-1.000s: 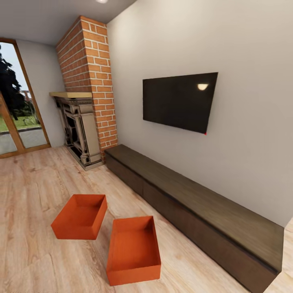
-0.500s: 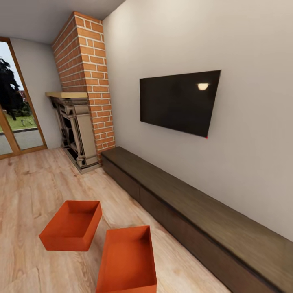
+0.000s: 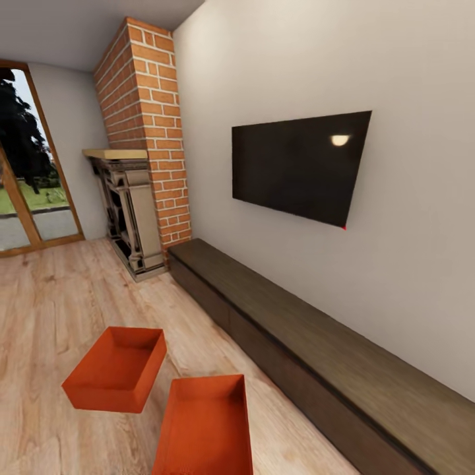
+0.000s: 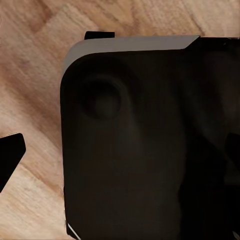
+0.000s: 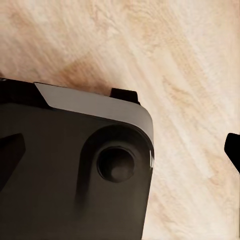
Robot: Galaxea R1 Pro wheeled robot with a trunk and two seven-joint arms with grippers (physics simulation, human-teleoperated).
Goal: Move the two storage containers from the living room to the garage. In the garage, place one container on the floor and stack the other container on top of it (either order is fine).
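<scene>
**Though both bins lie in reach, neither is taken up**

While the left container [image 3: 115,368] and the right container [image 3: 206,425] rest close together on the wood plank floor [image 3: 39,310] before the dark cabinet [image 3: 316,343], both look light, stiff, thin-walled; grip the rims. Tool state: both grippers open and empty. Since a second ago, the view has shifted; bins sit lower.
</scene>
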